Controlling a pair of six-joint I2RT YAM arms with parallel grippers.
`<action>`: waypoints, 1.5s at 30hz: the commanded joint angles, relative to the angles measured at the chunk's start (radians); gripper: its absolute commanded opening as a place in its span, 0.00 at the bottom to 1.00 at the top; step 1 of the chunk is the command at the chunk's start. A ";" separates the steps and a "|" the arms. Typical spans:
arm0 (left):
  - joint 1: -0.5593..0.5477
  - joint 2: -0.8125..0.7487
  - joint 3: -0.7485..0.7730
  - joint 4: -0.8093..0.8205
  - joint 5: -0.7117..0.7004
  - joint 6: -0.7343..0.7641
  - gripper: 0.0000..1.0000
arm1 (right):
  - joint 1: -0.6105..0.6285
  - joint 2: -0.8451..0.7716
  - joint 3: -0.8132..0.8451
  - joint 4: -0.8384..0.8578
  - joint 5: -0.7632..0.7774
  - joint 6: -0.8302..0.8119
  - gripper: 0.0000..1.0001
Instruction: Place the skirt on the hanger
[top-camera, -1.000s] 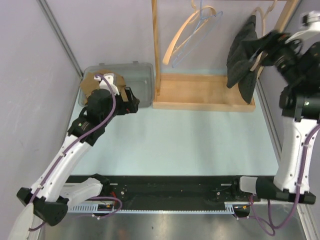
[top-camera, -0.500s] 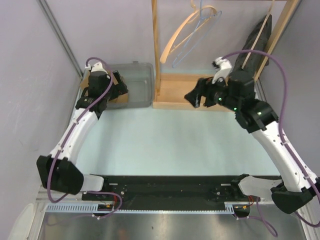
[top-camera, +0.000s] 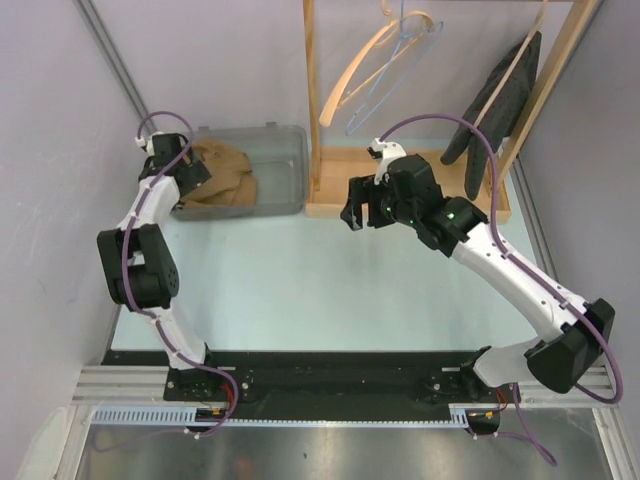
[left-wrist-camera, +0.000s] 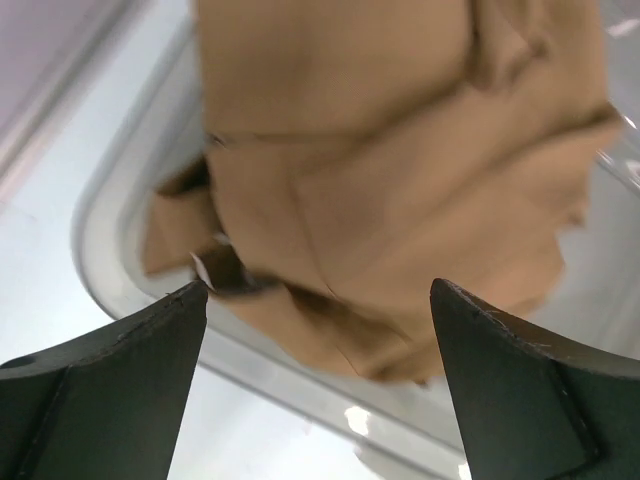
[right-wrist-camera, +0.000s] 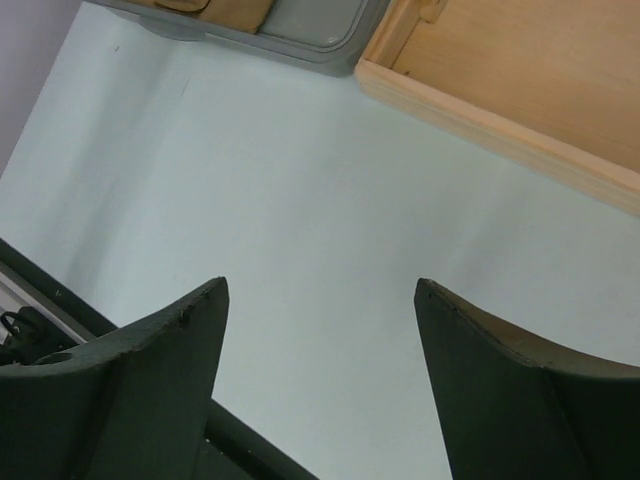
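The pale table (top-camera: 330, 290) runs back to a wooden rack (top-camera: 312, 90) against lilac walls. The left gripper (left-wrist-camera: 318, 290) has its jaws wide apart just above the tan skirt (left-wrist-camera: 400, 150), clasping nothing. The skirt lies crumpled in the clear bin (top-camera: 285, 150) at the left rear. The right gripper (right-wrist-camera: 320, 285), jaws likewise apart and empty, hovers over bare table near the rack's base. An empty wooden hanger (top-camera: 345, 75) hangs on the rack, so I judge that grasping, lifting and hanging are all yet to do.

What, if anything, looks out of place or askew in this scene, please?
Nothing is spilled or damaged. The tan skirt lies crumpled in the grey bin rather than flat, and on the rack the black garment hangs at a slant, as does the empty wooden hanger.
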 joint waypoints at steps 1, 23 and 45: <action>0.055 0.066 0.110 -0.006 -0.027 0.044 0.96 | 0.002 0.047 0.000 0.081 0.039 0.041 0.79; 0.061 0.177 0.189 0.061 0.183 0.018 0.00 | 0.001 0.110 0.000 0.064 0.070 0.085 0.74; 0.049 -0.642 0.023 0.288 0.759 -0.021 0.00 | -0.013 -0.097 -0.041 -0.038 0.177 0.111 0.72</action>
